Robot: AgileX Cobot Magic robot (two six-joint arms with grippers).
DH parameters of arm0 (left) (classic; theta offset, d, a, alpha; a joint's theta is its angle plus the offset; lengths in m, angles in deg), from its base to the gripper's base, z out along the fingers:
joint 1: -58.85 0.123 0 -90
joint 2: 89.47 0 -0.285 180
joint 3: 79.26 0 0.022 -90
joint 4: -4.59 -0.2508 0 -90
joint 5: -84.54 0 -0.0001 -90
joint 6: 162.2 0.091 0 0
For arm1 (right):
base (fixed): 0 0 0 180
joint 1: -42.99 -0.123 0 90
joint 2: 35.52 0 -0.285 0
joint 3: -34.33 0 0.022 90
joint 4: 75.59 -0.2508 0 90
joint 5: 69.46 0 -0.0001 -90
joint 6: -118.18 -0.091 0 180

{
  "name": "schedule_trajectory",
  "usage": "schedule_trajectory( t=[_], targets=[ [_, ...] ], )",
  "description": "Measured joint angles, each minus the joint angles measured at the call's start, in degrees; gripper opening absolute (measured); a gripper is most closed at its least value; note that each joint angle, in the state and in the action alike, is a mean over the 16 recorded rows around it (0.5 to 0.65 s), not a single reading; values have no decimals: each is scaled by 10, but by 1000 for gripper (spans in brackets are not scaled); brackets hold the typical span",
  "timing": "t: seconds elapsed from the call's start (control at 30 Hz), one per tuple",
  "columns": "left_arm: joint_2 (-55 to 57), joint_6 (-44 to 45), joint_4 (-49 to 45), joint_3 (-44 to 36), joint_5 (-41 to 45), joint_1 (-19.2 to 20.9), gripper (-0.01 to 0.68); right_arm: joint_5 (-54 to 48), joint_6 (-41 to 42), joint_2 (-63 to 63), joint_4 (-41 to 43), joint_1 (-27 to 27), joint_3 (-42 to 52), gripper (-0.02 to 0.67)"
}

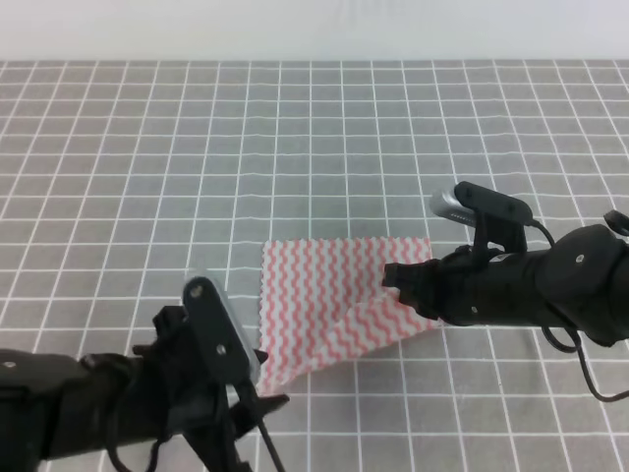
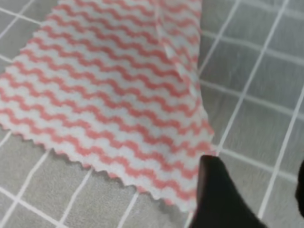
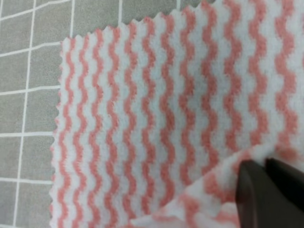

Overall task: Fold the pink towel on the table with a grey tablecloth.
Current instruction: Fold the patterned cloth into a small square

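Observation:
The pink towel with wavy pink-and-white stripes lies on the table with a grey tablecloth, its right side rumpled and raised. My right gripper is shut on the towel's right edge. In the right wrist view its dark fingers pinch a lifted fold of the towel. My left gripper sits at the towel's near corner. In the left wrist view one dark finger stands just over that corner of the towel, the other finger is far off at the frame's right edge, so it is open.
Grey gridded cloth stretches all around the towel, with a pale wall strip along the far edge. Both black arms lie low over the near half, the left arm at bottom left and the right arm at right.

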Motion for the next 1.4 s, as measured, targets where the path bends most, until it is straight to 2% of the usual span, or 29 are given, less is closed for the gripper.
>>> schedule_trajectory(
  t=[0.2, 0.5, 1.13, 1.4],
  targets=[
    [28, 107, 31, 5, -13, 0, 366, 1, 0, 0, 0, 0, 0, -14],
    [74, 209, 67, 24, -31, 0, 369, 2, 2, -3, 1, 1, 0, -14],
    [143, 261, 64, 49, -46, 0, 364, 0, 3, -5, 1, 1, 1, -14],
    [157, 262, 69, 53, -52, 0, 324, -2, 3, -5, 2, 1, 1, -14]
  ],
)
